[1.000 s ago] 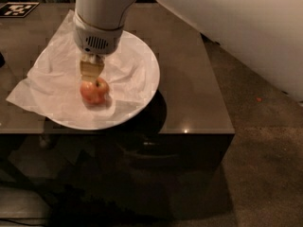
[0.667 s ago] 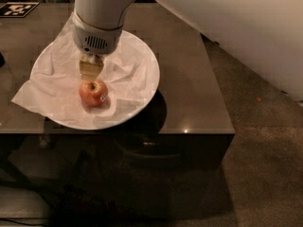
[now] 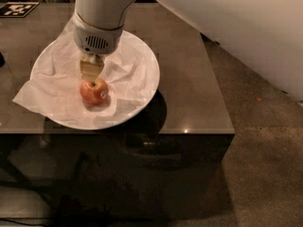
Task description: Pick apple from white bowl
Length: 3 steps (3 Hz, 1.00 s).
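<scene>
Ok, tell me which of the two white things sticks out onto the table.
The crumpled tissue paper: its corner pokes past the rim of the white bowl, which is smooth and round. The gripper hangs close to the apple.

Dim, warm light falls from above. The wide round white bowl [image 3: 152, 77] casts a dark shadow to its lower right on the glossy brown tabletop [image 3: 194, 65], where a small glint shows near the front edge. The gripper [image 3: 91, 70] hangs upper left of centre, just above the small red-orange apple [image 3: 94, 91].
</scene>
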{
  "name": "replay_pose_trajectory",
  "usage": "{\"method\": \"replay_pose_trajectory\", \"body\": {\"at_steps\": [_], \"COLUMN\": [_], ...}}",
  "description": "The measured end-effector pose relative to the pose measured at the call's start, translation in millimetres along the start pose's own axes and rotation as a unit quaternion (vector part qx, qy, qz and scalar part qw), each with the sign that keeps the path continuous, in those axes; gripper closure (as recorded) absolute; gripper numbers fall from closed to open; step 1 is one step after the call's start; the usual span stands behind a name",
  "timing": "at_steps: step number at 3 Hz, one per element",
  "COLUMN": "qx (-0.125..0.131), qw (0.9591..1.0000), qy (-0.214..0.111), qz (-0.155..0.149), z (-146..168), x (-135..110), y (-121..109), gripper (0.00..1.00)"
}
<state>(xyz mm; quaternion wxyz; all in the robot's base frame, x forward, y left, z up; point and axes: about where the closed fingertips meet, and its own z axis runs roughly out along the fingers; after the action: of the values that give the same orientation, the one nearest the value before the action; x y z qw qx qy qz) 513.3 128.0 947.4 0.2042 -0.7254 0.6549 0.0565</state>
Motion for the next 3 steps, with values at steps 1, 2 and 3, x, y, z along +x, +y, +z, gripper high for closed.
{"method": "replay_pose_trajectory", "body": {"at_steps": [1, 2, 3], "qx": [0.000, 0.000, 0.000], "qw": [1.0000, 1.0000, 1.0000], "qy": [0.000, 0.000, 0.000], "qz": [0.000, 0.000, 0.000], "z": [0.0, 0.0, 0.0], "x": [0.0, 0.0, 0.0], "y": [0.0, 0.0, 0.0], "gripper": [0.36, 0.11, 0.00]}}
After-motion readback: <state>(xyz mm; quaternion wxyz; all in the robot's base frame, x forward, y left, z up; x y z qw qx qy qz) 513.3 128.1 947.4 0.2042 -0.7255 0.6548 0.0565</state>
